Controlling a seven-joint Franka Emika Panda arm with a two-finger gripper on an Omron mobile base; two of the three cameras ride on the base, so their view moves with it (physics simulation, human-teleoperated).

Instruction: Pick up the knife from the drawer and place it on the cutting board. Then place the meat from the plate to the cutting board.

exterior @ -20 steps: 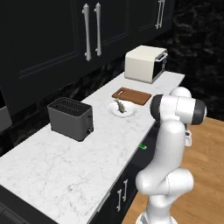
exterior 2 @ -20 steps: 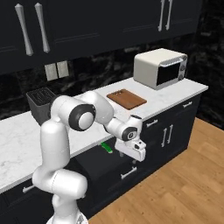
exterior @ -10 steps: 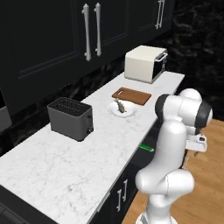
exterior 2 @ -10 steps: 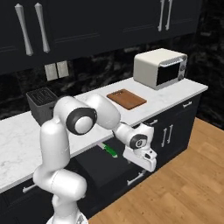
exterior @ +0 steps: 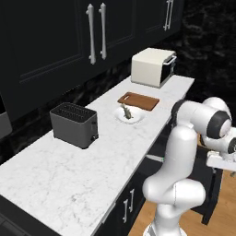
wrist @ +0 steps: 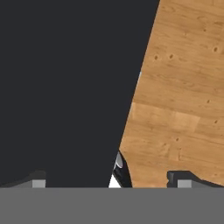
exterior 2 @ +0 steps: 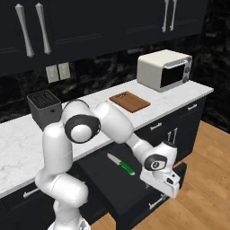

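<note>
The black drawer (exterior 2: 117, 194) is pulled out below the counter. The knife (exterior 2: 121, 164) lies inside it, green handle toward the front and pale blade toward the back. My gripper (exterior 2: 174, 185) hangs at the middle of the drawer's front, pointing down. In the hand view my gripper (wrist: 109, 178) is open, its tips wide apart, with the drawer's dark front (wrist: 65, 87) and a bit of silver handle (wrist: 118, 160) between them. On the counter the reddish-brown cutting board (exterior: 138, 100) lies just beyond the white plate (exterior: 137, 119), which carries the grey-brown meat (exterior: 126, 112).
A cream microwave (exterior 2: 164, 69) stands at the counter's far end, and a dark toaster (exterior: 73, 124) sits nearer the base. Tall black cabinet doors with silver handles (exterior: 95, 33) hang above. Wooden floor (wrist: 183, 87) lies beside and under the drawer front.
The hand has drawn back away from the cabinets and the drawer has slid further out with it, baring the whole knife. The fingers have stayed wide apart.
</note>
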